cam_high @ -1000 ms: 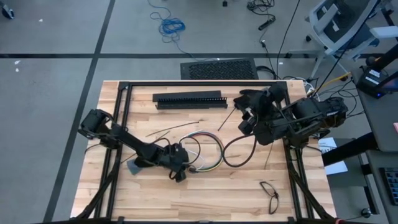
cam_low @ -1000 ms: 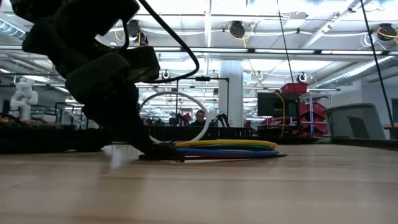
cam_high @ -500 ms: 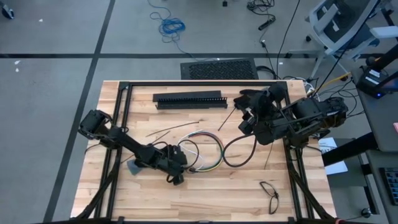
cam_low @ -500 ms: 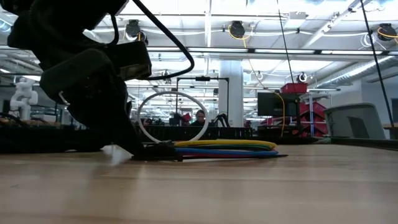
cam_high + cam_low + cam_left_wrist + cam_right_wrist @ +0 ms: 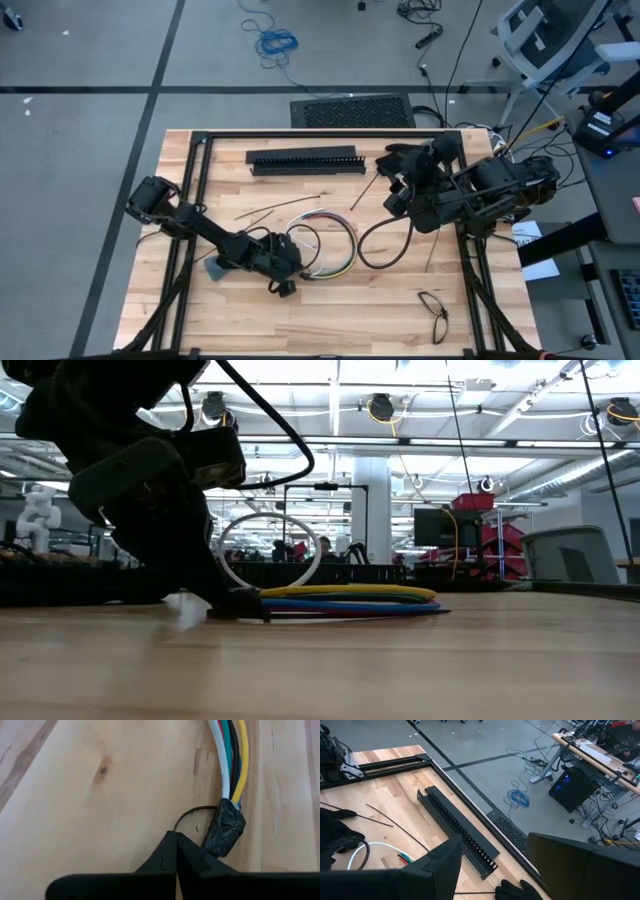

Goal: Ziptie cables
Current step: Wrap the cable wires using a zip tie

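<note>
Cables lie looped at the centre of the high view on the table, their ends bound in black tape. Just left of them, the left gripper sits low, fingers pressed together beside the tape. Farther back at centre right, the right gripper hovers with fingers apart. No writing is legible.

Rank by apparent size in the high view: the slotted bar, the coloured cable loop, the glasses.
1. Slotted bar, longest.
2. Cable loop, shorter but wider, so close to the bar.
3. Glasses, clearly smallest.
</note>
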### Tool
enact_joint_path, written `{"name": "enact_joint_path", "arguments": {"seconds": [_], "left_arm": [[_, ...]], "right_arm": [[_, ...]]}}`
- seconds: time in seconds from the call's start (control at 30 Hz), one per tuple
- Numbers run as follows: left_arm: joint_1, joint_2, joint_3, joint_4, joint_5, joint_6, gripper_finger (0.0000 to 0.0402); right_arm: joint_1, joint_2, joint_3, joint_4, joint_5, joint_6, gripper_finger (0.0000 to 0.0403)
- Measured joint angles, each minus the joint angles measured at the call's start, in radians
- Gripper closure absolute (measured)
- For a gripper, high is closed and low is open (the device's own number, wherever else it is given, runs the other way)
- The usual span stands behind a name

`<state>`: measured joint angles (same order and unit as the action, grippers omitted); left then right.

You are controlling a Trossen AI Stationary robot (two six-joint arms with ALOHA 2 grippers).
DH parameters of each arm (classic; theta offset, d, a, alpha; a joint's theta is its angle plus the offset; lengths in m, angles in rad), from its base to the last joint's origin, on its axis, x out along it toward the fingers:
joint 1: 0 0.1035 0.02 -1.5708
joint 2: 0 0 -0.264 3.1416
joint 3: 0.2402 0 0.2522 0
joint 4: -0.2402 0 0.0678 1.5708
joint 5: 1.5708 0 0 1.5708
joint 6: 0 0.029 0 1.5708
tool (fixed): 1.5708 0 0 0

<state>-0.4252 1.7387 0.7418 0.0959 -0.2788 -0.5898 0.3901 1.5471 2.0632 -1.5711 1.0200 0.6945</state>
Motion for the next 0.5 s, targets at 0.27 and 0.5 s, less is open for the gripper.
{"name": "enact_joint_path", "arguments": {"seconds": [0.27,0.5], "left_arm": [[0.000,-0.021,0.014,-0.068,0.057,-0.027,0.0401],[0.002,-0.047,0.072,-0.226,0.085,0.007,0.0401]], "right_arm": [[0.000,0.000,0.000,0.000,0.000,0.000,0.0179],[0.000,0.000,0.000,0.000,0.021,-0.004,0.0179]]}}
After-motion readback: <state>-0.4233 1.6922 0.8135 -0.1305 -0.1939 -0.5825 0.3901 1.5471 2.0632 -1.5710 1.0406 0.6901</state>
